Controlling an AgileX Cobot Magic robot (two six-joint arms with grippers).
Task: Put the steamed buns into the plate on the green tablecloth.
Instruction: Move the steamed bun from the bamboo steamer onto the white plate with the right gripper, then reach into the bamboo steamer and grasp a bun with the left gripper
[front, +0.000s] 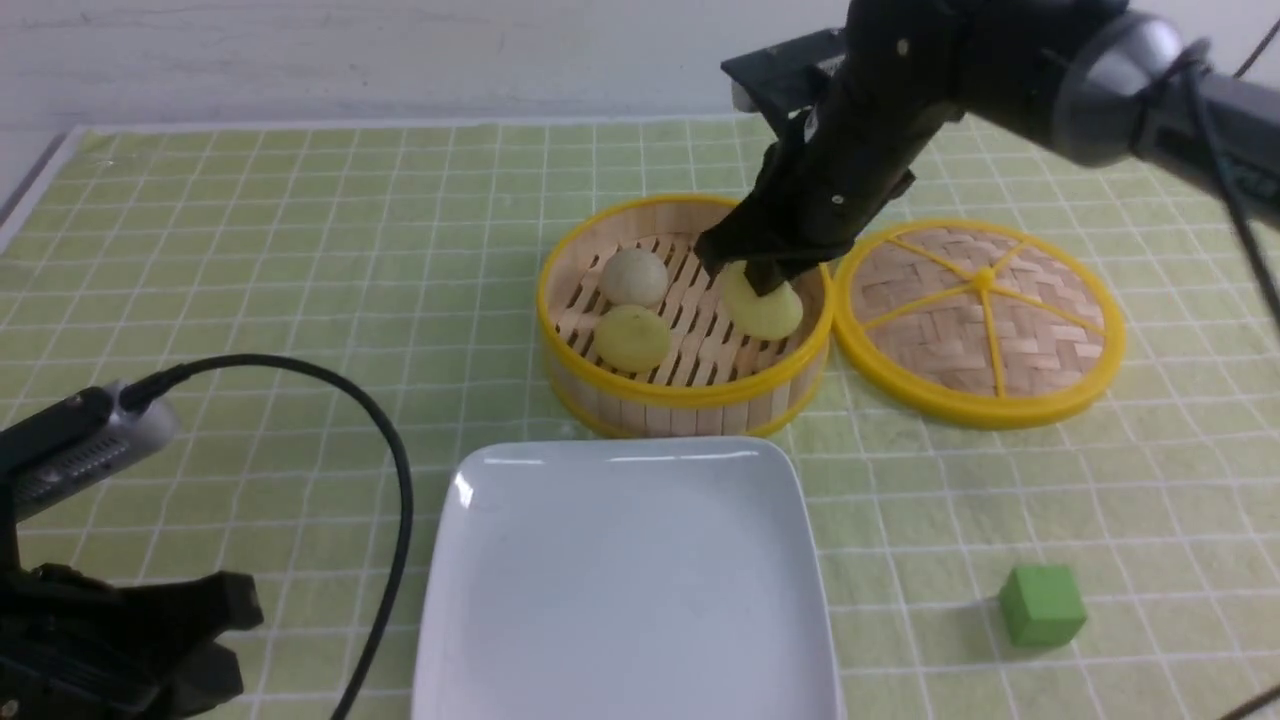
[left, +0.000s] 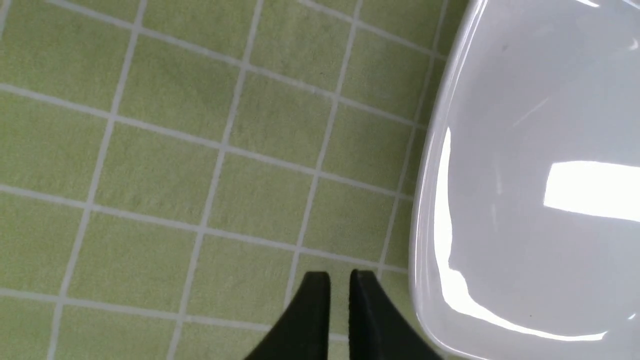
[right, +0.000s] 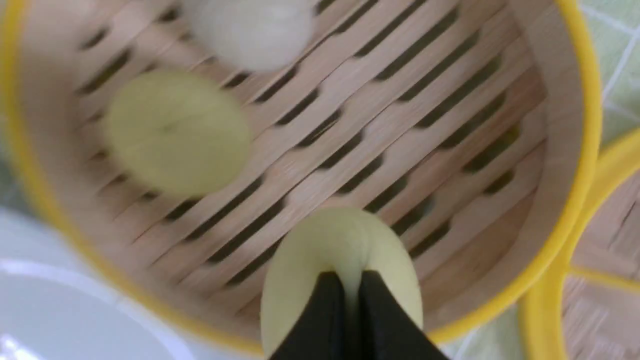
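The right tool (front: 765, 285) was squeezed tight on one yellow-green bun (front: 772, 310) in the basket (front: 690, 398), already lifting it. The plate (front: 620, 600) sat bare by the near edge of the surface (front: 300, 250). The left tool (left: 340, 287) was nearly closed and held nothing.

Green tablecloth (front: 300, 250): plate (front: 620, 600), steamer (front: 690, 398), lid (front: 980, 320), cube (front: 1042, 604)

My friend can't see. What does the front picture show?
The robot's right hand pinches a yellow-green bun inside a bamboo steamer, beside a second yellow-green bun and a whitish bun. A white plate lies nearer, the lid to the right.
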